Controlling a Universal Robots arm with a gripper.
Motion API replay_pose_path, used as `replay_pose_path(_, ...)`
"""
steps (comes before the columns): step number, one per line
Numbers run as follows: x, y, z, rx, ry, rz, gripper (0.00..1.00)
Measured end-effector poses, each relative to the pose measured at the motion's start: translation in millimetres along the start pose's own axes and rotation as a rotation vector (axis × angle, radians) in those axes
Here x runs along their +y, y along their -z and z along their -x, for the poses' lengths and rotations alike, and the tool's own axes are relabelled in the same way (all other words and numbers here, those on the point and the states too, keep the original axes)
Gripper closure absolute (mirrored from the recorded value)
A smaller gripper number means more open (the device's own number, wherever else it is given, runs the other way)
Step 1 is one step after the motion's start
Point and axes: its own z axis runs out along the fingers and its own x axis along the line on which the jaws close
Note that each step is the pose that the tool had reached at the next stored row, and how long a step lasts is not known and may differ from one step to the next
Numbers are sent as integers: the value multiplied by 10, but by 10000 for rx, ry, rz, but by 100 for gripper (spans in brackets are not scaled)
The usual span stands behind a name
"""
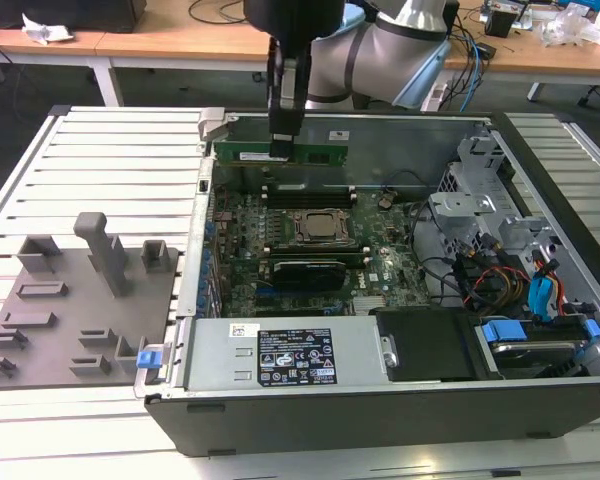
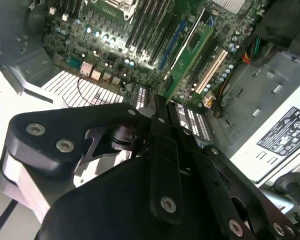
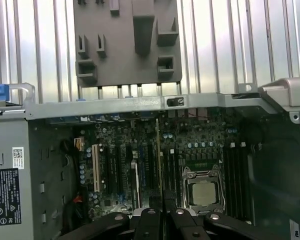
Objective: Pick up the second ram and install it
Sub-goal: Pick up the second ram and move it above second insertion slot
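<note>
The second ram (image 1: 315,153) is a long green strip hanging level on its edge over the far part of the open computer case. My gripper (image 1: 280,148) comes down from above and is shut on the strip at about its middle. In the second wrist view the ram (image 2: 190,55) sticks out past the black fingers (image 2: 165,107) over the motherboard (image 2: 105,40). In the first wrist view the ram (image 3: 157,150) shows edge-on as a thin line above the dark slots (image 3: 172,165), beside the processor socket (image 3: 204,192). The motherboard (image 1: 390,265) lies below it.
The grey slotted tray (image 1: 70,300) lies on the ribbed table on the exterior view's left. In the case, a silver power supply (image 1: 280,355) sits along the near wall, and a drive cage with coloured cables (image 1: 520,290) is on the right. The case wall (image 1: 195,230) stands between tray and board.
</note>
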Motion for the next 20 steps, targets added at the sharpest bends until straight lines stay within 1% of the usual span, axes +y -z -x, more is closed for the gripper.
replay_pose_path(2,-46,2,5,1,0,6,87)
replay_pose_path(5,-182,8,30,3,-1,24,87)
replay_pose_path(6,-208,9,43,-24,0,31,87)
replay_pose_path(7,-222,7,52,-64,1,37,87)
replay_pose_path(9,-246,5,63,-77,2,44,87)
replay_pose_path(10,-267,3,80,-77,3,51,87)
replay_pose_path(12,-295,-5,149,-76,2,59,87)
replay_pose_path(13,-315,-17,189,-75,4,71,87)
replay_pose_path(16,-356,-50,228,-74,2,103,87)
replay_pose_path(17,-368,-64,236,-73,1,116,87)
replay_pose_path(18,-390,-109,239,-69,-1,147,87)
replay_pose_path(20,-410,-155,240,-68,0,168,87)
